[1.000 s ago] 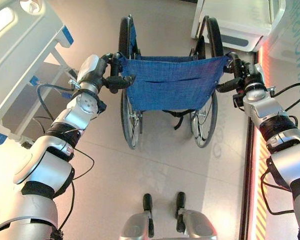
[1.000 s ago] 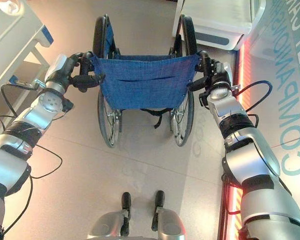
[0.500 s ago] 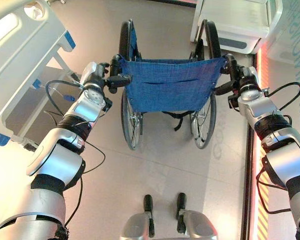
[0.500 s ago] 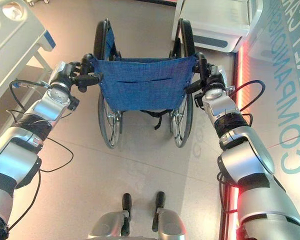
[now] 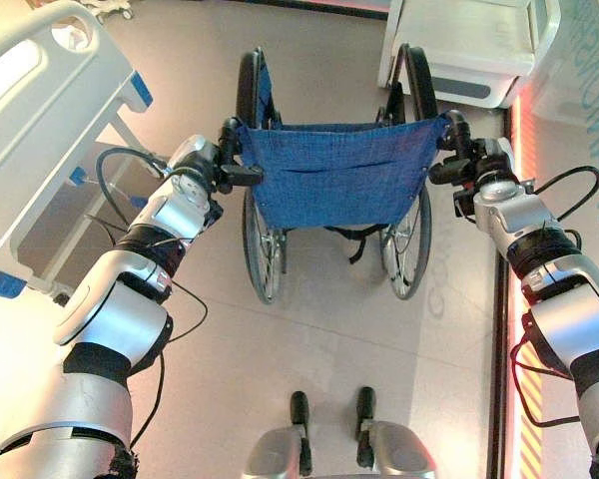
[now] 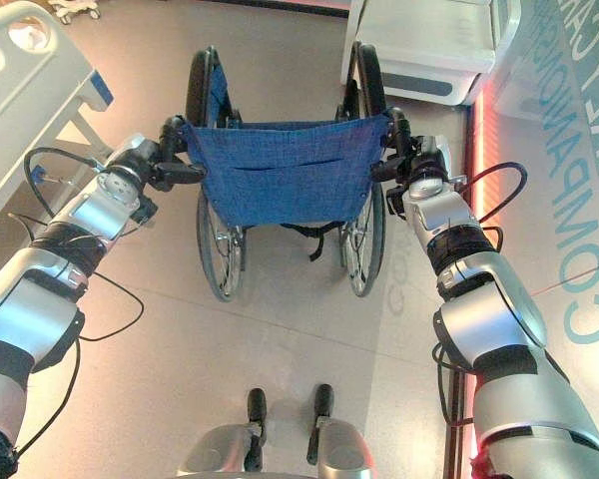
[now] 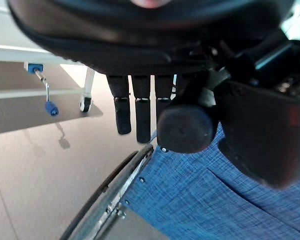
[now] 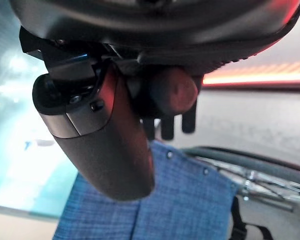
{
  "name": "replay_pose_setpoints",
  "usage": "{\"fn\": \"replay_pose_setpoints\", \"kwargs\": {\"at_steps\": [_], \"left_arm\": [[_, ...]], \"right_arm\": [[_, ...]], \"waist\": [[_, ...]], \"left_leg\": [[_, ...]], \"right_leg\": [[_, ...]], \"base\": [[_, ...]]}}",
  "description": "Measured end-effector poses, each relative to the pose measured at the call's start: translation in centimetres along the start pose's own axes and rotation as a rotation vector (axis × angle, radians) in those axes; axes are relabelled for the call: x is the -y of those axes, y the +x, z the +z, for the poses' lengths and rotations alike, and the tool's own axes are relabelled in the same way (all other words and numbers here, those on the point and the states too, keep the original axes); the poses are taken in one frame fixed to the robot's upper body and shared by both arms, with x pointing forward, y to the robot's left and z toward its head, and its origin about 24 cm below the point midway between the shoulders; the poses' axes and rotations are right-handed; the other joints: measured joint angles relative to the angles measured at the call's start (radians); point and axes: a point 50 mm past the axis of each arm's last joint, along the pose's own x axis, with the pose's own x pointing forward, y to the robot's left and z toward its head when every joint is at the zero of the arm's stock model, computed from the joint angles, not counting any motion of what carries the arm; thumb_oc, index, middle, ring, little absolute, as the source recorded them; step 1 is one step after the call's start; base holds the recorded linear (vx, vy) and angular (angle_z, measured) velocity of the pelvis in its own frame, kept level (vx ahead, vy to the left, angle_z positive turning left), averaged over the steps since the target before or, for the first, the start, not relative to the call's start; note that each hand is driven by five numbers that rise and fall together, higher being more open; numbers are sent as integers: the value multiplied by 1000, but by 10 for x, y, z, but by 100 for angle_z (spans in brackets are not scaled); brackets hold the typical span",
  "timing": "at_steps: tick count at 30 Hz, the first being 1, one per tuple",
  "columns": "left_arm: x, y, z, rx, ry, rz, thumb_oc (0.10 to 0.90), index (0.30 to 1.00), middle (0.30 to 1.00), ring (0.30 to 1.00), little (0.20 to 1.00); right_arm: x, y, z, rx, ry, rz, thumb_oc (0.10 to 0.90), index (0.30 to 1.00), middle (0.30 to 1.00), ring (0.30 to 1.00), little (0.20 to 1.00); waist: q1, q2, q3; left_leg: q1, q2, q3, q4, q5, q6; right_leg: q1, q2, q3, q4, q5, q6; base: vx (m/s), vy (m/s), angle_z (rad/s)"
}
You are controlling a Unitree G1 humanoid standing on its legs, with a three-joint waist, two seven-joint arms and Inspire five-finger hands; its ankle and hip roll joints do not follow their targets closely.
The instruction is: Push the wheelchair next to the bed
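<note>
on the floor ahead, the wheelchair (image 5: 334,180) is about to be gripped at its two push handles. the left robot hand (image 5: 212,170) is still closing round one handle, the right robot hand (image 5: 466,165) round the other. the bed (image 5: 40,120) is seen to the left, apart from the chair.

The two head views look steeply down from above, facing toward 12 o'clock — both take in the wheelchair (image 5: 339,180) back, the bed (image 5: 40,130) at 10 o'clock and the floor (image 5: 319,329), offset slightly sideways from one another. Each wrist view sits very close behind its own hand, looking along the fingers (image 7: 135,112) at the same blue backrest (image 8: 155,205) — the left hand (image 7: 180,55) from one side, the right hand (image 8: 115,115) from the other.
</note>
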Motion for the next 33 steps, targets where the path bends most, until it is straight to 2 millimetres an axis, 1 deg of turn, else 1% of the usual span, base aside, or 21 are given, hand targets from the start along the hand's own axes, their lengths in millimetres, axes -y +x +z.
{"fn": "replay_pose_setpoints", "kwargs": {"at_steps": [6,17,20,26,33], "left_arm": [[0,1,-2,-7,-9,-11,400,300,300,300,300],[2,1,1,25,-43,40,400,300,300,300,300],[3,1,2,33,-51,42,400,300,300,300,300],[6,0,-1,78,-125,59,400,300,300,300,300],[11,-4,-7,132,-230,80,400,300,300,300,300]], "right_arm": [[-1,0,0,1,-8,0,400,300,300,300,300],[2,0,2,21,-44,-16,400,300,300,300,300],[3,0,3,35,-85,-30,400,300,300,300,300],[6,-1,6,80,-193,-57,400,300,300,300,300],[13,-5,2,114,-211,-55,400,300,300,300,300]], "waist": [[-1,4,-3],[2,4,-3],[5,4,-3],[8,4,-3],[10,4,-2]], "left_leg": [[0,0,0,0,0,0],[-16,0,-3,6,0,0],[-18,0,-3,7,0,0],[-26,0,-3,7,0,0],[-31,0,-4,3,0,0]], "right_leg": [[0,0,0,0,0,0],[-11,0,-2,0,2,-1],[-13,0,-2,0,3,-1],[-20,-1,-2,0,3,0],[-25,0,-3,-2,3,0]], "base": [[0,0,0],[0,0,0],[0,0,0],[-5,1,0],[-5,2,0]]}}
